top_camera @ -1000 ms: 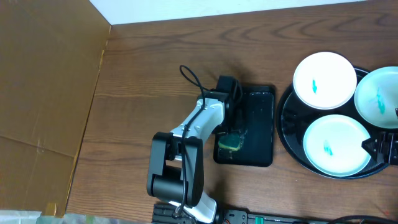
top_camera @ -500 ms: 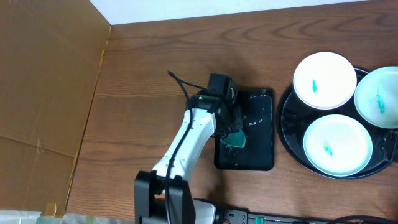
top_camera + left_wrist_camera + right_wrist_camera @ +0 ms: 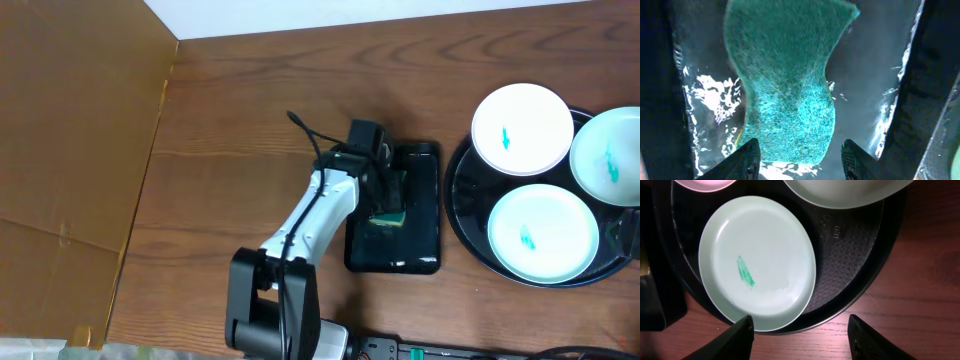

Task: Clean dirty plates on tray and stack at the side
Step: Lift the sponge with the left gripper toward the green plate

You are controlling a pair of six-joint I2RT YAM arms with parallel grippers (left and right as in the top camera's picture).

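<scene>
Three white plates with teal smears lie on the round black tray [image 3: 458,210]: one at the back [image 3: 521,128], one at the right edge [image 3: 607,160], one in front [image 3: 541,233]. In the right wrist view the front plate [image 3: 757,262] lies just ahead of my open right gripper [image 3: 800,325], whose fingers hang over the tray's [image 3: 850,255] rim and bare wood. My left gripper [image 3: 802,150] stands open over a wet black rectangular tray [image 3: 420,245]. A teal sponge [image 3: 785,85] lies flat ahead of its fingers, loose. Overhead, the sponge [image 3: 388,214] sits under the left gripper [image 3: 383,192].
A brown cardboard sheet [image 3: 70,150] covers the table's left side. Bare wood [image 3: 240,130] lies between it and the rectangular tray. Water glints on the tray floor [image 3: 710,95] beside the sponge. Cables and a black base [image 3: 400,350] sit at the front edge.
My left gripper has opened and let the sponge drop into the rectangular tray, with the arm shifting slightly. The right gripper has drawn back toward the right edge.
</scene>
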